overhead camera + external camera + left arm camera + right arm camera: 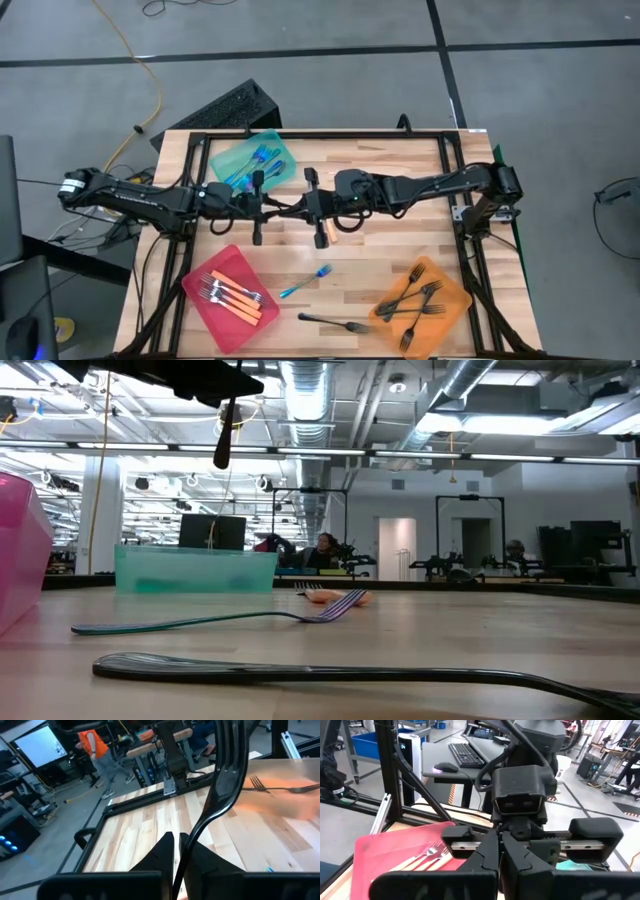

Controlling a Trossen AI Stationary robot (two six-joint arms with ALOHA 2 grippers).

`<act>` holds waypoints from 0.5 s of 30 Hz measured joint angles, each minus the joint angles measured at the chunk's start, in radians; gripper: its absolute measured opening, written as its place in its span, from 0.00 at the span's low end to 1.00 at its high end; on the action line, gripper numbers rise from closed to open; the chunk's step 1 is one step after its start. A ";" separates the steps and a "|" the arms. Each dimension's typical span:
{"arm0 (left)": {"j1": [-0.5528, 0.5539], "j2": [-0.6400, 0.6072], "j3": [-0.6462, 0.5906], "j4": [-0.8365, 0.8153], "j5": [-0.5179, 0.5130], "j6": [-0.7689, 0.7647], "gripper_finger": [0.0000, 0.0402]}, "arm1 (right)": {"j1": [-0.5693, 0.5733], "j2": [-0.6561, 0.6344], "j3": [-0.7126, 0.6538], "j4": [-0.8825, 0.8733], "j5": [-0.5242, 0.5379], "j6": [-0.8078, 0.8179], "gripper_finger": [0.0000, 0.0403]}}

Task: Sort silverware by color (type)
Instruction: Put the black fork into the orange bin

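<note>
Left gripper (257, 208): was closed on a black fork (226, 780), held above the table's middle, just right of the teal tray (222, 160); the left wrist view showed the fork's handle pinched between the fingers (159, 851) and rising to the tines.
Right gripper (317, 208): was closed and empty, facing the left gripper near the table's centre, the two close together but apart.
Teal tray: sat at the far left of the table with blue-handled forks (259, 160) inside.
Red tray (196, 290): sat at the near left, holding orange-handled forks (232, 293) with metal tines.
Orange tray (458, 296): sat at the near right, holding several black forks (414, 298).
Loose blue fork (304, 282): lay on the bare wood between the red and orange trays.
Loose black fork (334, 322): lay nearer the front edge, just left of the orange tray.
Small orange piece (332, 235): lay on the wood beside the right gripper; what it was could not be told.
Wooden table (400, 190): carried all three trays.
</note>
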 joint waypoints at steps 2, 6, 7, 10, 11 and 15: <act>-0.002 0.000 0.000 0.002 -0.012 -0.006 0.01 | 0.000 0.000 0.000 -0.001 0.001 0.002 0.05; -0.010 0.000 0.000 0.008 -0.045 -0.026 0.01 | 0.000 -0.001 0.000 0.000 0.001 -0.013 0.05; -0.013 0.000 0.000 0.009 -0.058 -0.030 0.01 | -0.001 -0.001 0.000 0.001 0.001 -0.013 0.06; -0.021 0.000 0.000 0.010 -0.106 -0.044 0.00 | -0.001 -0.001 0.000 0.001 0.010 -0.024 0.11; -0.024 0.000 0.000 0.010 -0.117 -0.050 0.00 | -0.001 -0.002 0.000 0.000 0.014 -0.034 0.14; -0.027 0.000 0.000 0.018 -0.129 -0.055 0.00 | -0.001 -0.001 0.000 -0.017 0.029 -0.059 0.25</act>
